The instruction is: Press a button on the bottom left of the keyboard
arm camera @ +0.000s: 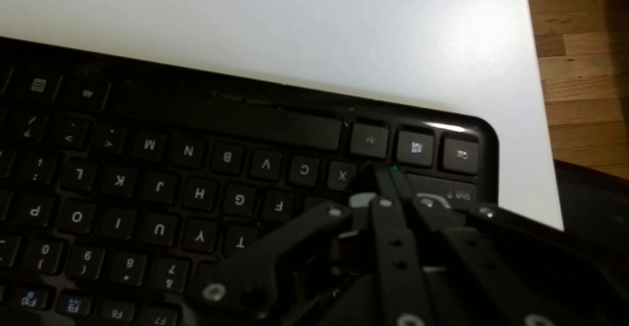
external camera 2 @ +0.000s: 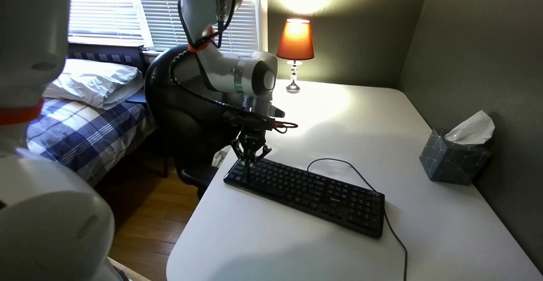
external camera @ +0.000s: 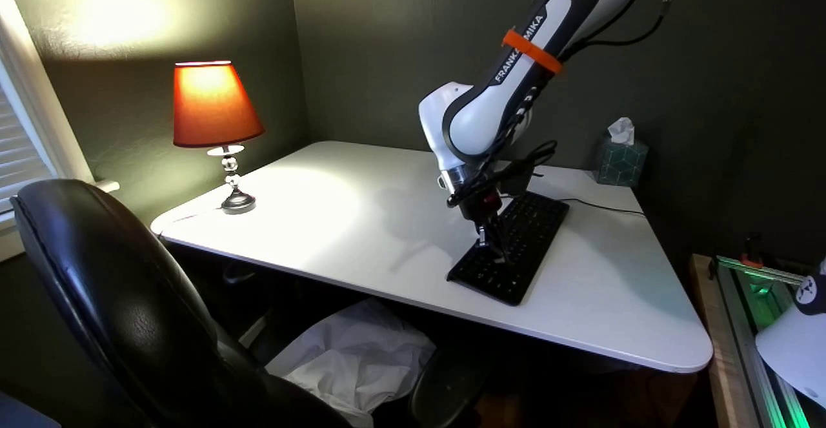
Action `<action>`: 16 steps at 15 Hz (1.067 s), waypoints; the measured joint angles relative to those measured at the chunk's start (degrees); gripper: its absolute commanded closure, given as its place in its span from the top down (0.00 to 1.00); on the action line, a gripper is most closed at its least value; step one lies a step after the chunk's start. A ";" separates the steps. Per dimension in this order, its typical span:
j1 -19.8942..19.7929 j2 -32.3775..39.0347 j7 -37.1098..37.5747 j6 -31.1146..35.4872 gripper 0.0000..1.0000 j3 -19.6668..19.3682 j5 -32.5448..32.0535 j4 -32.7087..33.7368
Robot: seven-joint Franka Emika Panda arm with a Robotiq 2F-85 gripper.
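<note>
The black keyboard lies flat on the white table and shows in both exterior views [external camera: 534, 237] [external camera 2: 305, 190]. In the wrist view the keyboard [arm camera: 228, 119] stands upside down, with its bottom left corner at the right. The Ctrl key [arm camera: 460, 154], Windows key [arm camera: 415, 147], Alt key [arm camera: 369, 140] and Shift key [arm camera: 442, 187] show there. My gripper [arm camera: 390, 172] is shut, fingertips together and empty. Its tips are between the X key and the Shift key, just short of the Alt and Windows keys. It points down at the keyboard's left end in both exterior views [external camera: 501, 259] [external camera 2: 246, 174]. I cannot tell whether the tips touch a key.
The white table [external camera 2: 339, 247] ends close beside the keyboard's left end. A black chair [external camera: 116, 286] stands at that edge. A lamp [external camera: 216, 105] and a tissue box [external camera 2: 454, 158] stand on the table. A thin black cable [external camera 2: 398, 240] runs past the keyboard's far end.
</note>
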 measured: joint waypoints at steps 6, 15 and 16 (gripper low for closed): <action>0.00 -1.20 0.02 0.01 0.55 0.00 0.00 -0.45; 0.00 -5.38 0.48 0.54 1.00 -0.01 0.00 -3.33; 0.00 -6.04 0.59 0.67 1.00 -0.02 0.00 -3.84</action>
